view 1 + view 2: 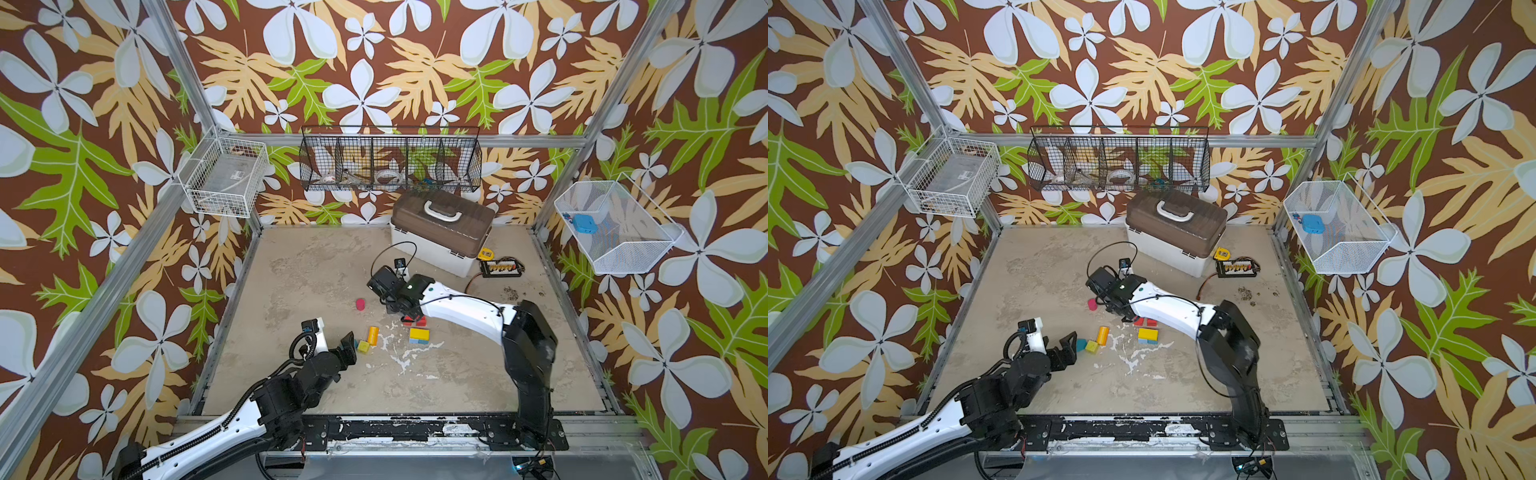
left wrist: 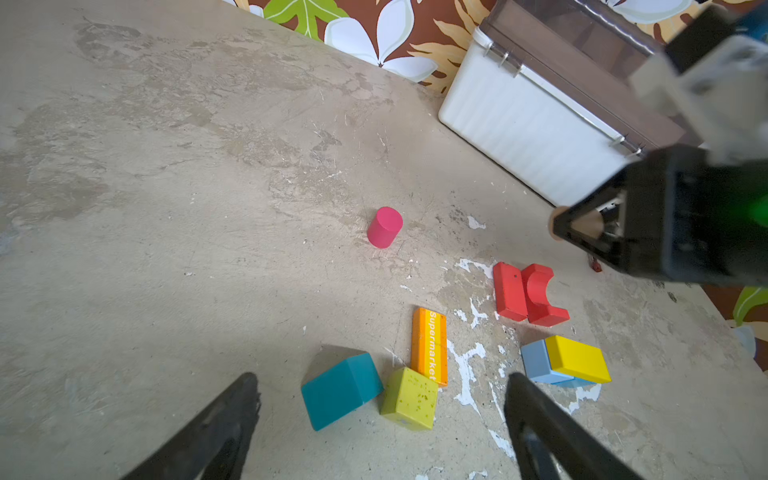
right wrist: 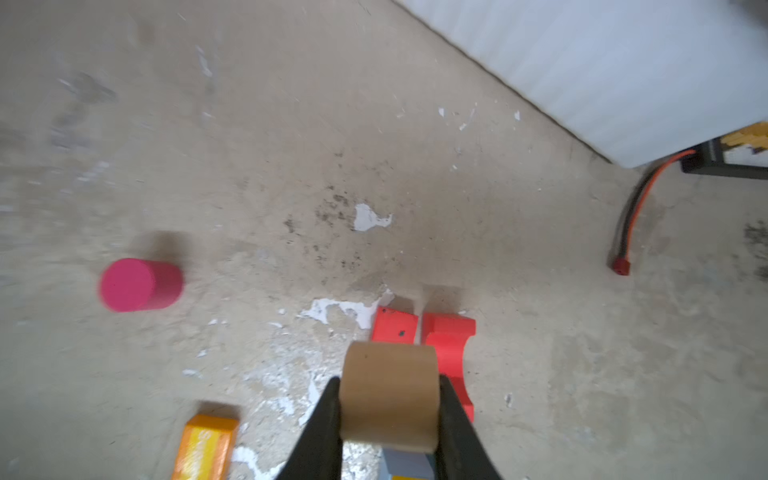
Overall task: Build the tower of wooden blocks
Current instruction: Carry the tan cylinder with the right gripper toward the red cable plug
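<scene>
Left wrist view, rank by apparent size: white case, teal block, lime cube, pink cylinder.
1. white case
2. teal block
3. lime cube
4. pink cylinder: looks smallest, but it lies farther from the camera, so cube versus cylinder is unsure.

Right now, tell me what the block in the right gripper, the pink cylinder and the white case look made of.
The held block, clamped in the right gripper: bare wood, apparently; flat matte tan, no paint.
The pink cylinder: probably painted wood; opaque matte pink coat hides any grain.
The white case: likely plastic; ribbed white wall, smoky see-through brown lid.
</scene>
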Motion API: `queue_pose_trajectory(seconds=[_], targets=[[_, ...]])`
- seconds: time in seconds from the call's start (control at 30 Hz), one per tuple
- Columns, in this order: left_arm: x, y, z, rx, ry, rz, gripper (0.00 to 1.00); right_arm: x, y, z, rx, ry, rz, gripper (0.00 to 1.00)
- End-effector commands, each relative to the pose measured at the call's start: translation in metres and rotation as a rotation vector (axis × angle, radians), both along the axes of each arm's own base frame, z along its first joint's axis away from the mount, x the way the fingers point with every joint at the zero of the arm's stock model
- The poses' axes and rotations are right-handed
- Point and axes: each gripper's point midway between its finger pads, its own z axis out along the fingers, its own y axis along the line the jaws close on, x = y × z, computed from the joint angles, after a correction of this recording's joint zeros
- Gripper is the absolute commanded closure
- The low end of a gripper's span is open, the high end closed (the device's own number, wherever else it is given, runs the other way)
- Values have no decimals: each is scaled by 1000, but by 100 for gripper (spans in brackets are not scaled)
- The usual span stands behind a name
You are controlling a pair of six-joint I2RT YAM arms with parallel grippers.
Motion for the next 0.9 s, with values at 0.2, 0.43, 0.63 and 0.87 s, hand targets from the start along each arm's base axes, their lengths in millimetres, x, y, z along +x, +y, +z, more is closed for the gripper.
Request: queue_pose_trajectory(seconds=[0.2,0.43,0.63,0.87], targets=[[-1,-1,1,-8,-6,-12,7,27,-11,-46,-344,139,65,93],[0,-1,1,-6,-8,-8,7,37,-28,-64,-455,174,94,92],[0,-1,1,-4,-7,-7,7,48,-72,-82,-548,225,29,93],[0,-1,1,-2,-5,-7,7,52,-94,-91,-562,254,8,89]])
